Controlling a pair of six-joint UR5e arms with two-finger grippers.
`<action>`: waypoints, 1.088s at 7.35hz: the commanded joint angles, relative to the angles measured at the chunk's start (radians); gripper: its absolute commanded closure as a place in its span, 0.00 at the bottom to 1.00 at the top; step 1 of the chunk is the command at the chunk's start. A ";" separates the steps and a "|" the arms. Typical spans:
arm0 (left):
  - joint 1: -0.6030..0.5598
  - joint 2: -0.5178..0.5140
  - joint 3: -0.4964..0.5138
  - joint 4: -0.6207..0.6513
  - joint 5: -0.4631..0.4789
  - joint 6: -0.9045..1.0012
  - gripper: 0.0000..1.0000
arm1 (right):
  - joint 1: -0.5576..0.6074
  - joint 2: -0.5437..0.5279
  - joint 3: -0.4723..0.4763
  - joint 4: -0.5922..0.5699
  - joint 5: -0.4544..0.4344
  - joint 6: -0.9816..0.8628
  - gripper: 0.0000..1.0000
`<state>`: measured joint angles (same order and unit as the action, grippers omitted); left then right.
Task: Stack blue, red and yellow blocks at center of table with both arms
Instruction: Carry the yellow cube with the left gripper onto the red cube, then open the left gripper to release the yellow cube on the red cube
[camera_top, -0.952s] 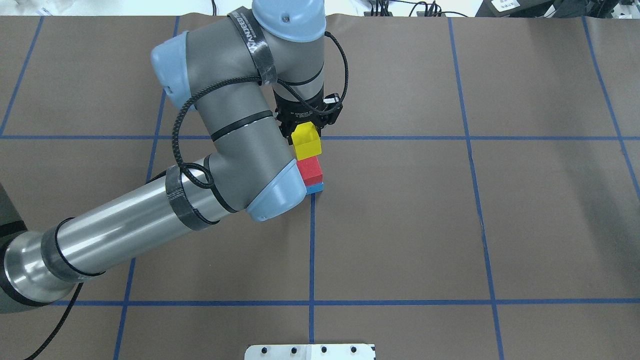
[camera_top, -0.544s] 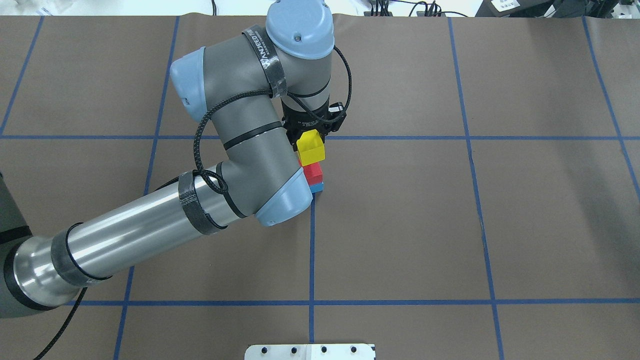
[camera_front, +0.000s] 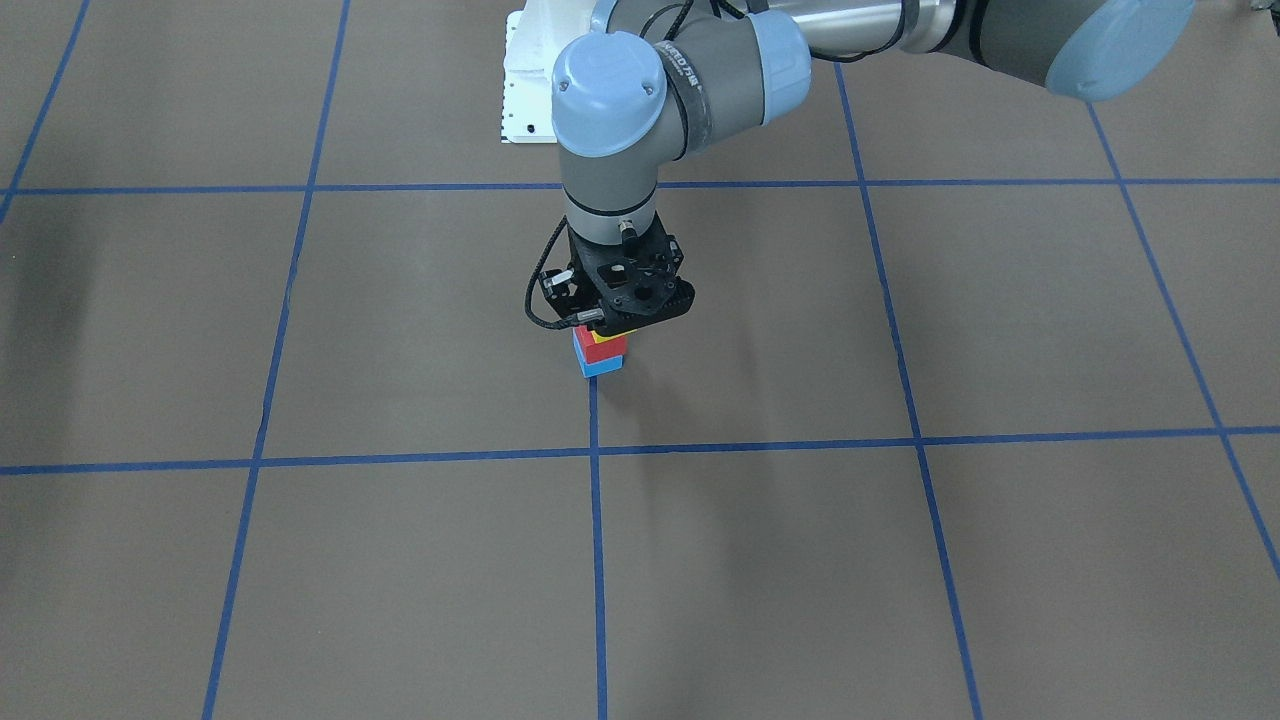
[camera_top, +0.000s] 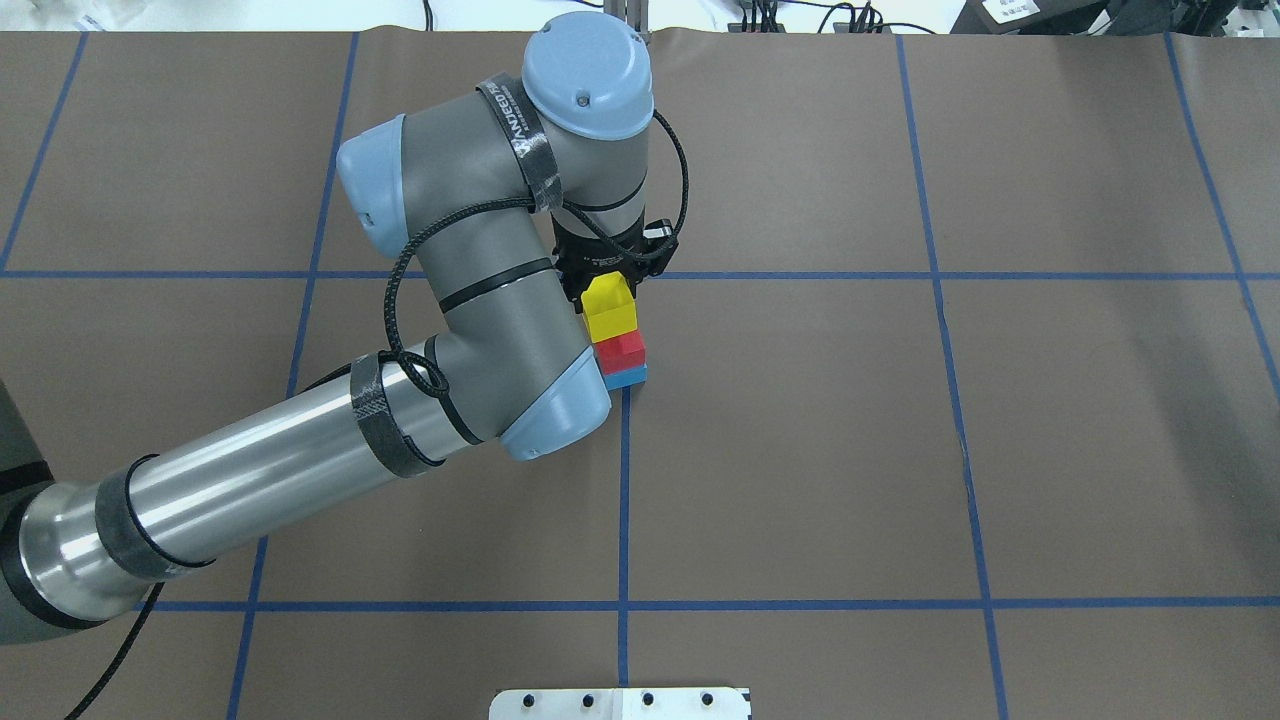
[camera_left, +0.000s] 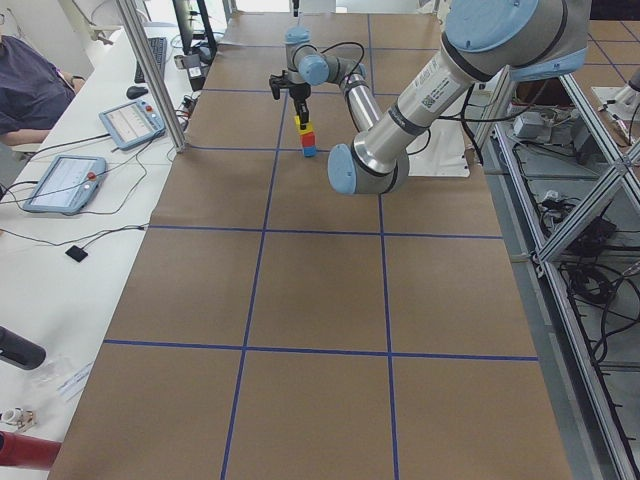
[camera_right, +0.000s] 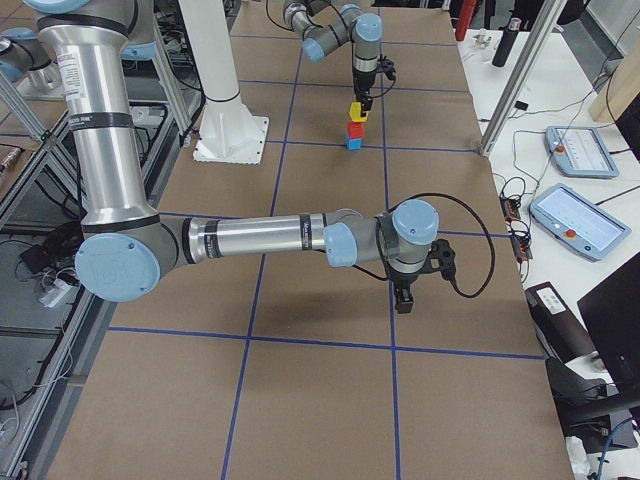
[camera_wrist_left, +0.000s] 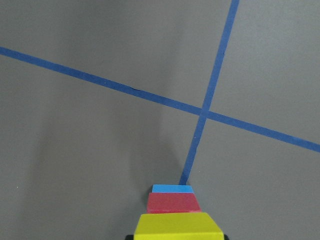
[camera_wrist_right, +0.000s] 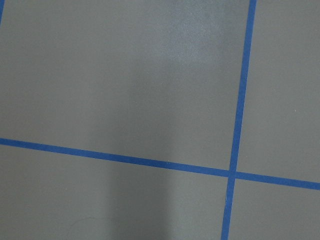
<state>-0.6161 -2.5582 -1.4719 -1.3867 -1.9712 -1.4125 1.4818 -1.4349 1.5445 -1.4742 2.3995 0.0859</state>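
A blue block (camera_top: 630, 378) sits on a tape line near the table's center with a red block (camera_top: 620, 349) on top of it. My left gripper (camera_top: 606, 286) is shut on a yellow block (camera_top: 610, 310) and holds it upright directly over the red block, at or just above its top. The left wrist view shows the yellow block (camera_wrist_left: 173, 226), red block (camera_wrist_left: 172, 202) and blue block (camera_wrist_left: 172, 189) lined up. The front view shows the left gripper (camera_front: 612, 322) covering most of the yellow block. My right gripper (camera_right: 405, 298) hangs low over bare table, far from the stack; I cannot tell whether it is open or shut.
Brown paper with blue tape lines (camera_top: 622, 500) covers the table. The white robot base plate (camera_top: 620, 703) lies at the near edge. Operator desks with tablets (camera_right: 580, 150) and a seated person (camera_left: 30, 85) lie along the far side.
My left gripper has come down with the yellow block, bringing it closer onto the red block; the arm's elbow shifted slightly. The red and blue blocks have not moved.
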 joint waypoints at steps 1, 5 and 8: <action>0.015 0.003 0.001 -0.008 0.000 -0.003 1.00 | 0.000 0.001 0.000 0.000 0.000 0.000 0.01; 0.022 0.004 0.004 -0.035 0.000 -0.003 1.00 | 0.000 0.002 -0.001 0.000 -0.003 0.000 0.01; 0.022 0.004 0.008 -0.037 0.000 -0.003 1.00 | 0.000 0.002 -0.001 0.000 -0.002 0.000 0.01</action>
<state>-0.5932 -2.5552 -1.4652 -1.4228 -1.9712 -1.4159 1.4818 -1.4328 1.5432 -1.4741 2.3982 0.0859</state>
